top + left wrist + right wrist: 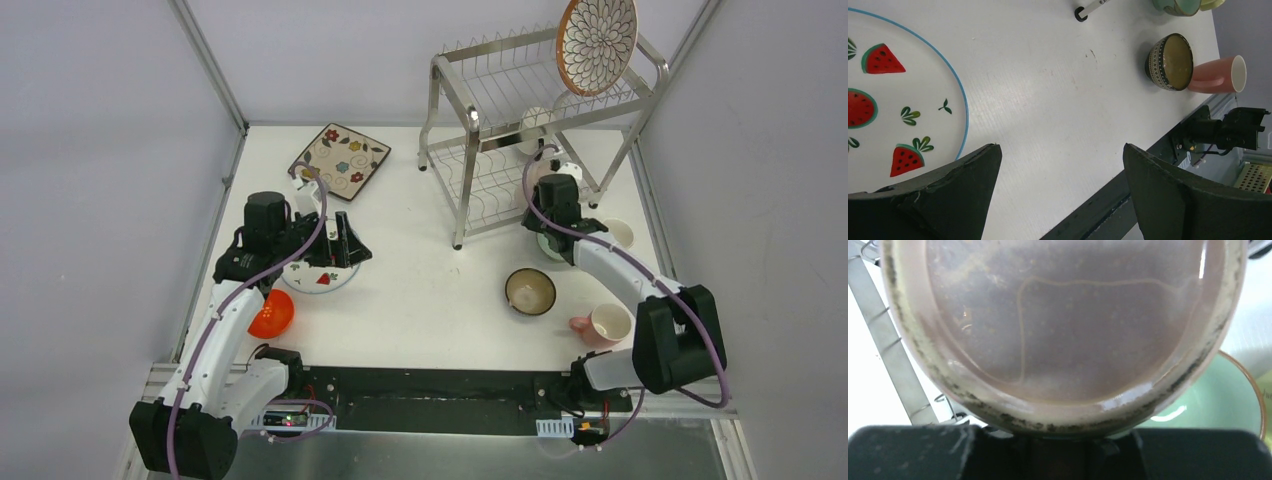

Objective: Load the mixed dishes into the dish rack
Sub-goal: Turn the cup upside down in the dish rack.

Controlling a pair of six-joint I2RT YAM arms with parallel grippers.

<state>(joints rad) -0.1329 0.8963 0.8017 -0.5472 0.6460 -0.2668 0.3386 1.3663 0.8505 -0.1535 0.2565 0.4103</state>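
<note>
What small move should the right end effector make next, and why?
Probably slide toward the dish rack before releasing: the right end effector is shut on the speckled-rimmed dish, which sits beside the rack's wires, the mint bowl showing behind it, not yet slotted.

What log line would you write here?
left claw open over watermelon plate; right claw shut on speckled-rim dish at dish rack; petal plate racked

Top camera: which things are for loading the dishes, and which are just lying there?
For the job: dish rack, petal plate, square floral plate, watermelon plate, orange bowl, brown bowl, pink cup, mint bowl, pale cup, speckled-rim dish in the right gripper.

Just lying about: circuit board, metal frame post.
</note>
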